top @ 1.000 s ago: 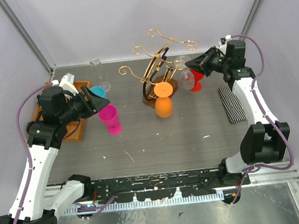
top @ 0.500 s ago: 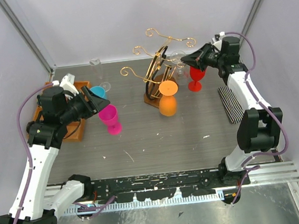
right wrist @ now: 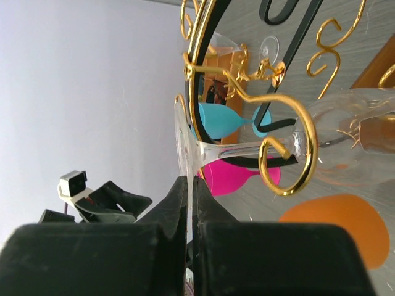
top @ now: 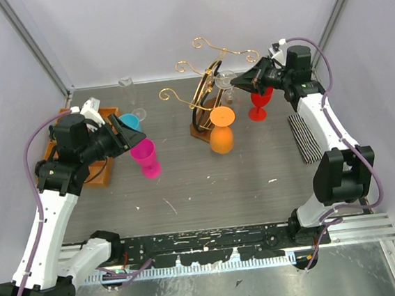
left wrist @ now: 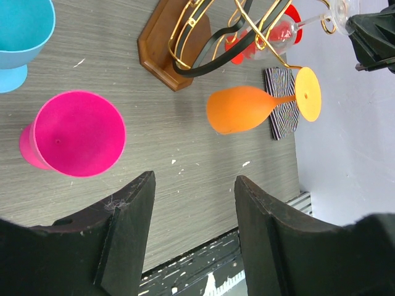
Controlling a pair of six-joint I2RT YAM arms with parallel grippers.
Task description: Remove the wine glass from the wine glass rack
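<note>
The wine glass rack is gold wire with a black arch on a brown wooden base. A clear wine glass hangs at its right arm. In the right wrist view its stem lies in a gold curled hook, with the bowl to the right. My right gripper is shut on the rim of the glass's foot; it also shows in the top view. An orange glass hangs from the rack's front. My left gripper is open and empty above a magenta glass.
A red glass stands right of the rack. A blue glass and the magenta glass stand at the left beside a flat wooden tray. A striped mat lies at the right. A small clear glass stands at the back left.
My right gripper has moved left and back, away from the red glass, with the clear glass in it, to the rack's right arm. The left arm has not moved.
</note>
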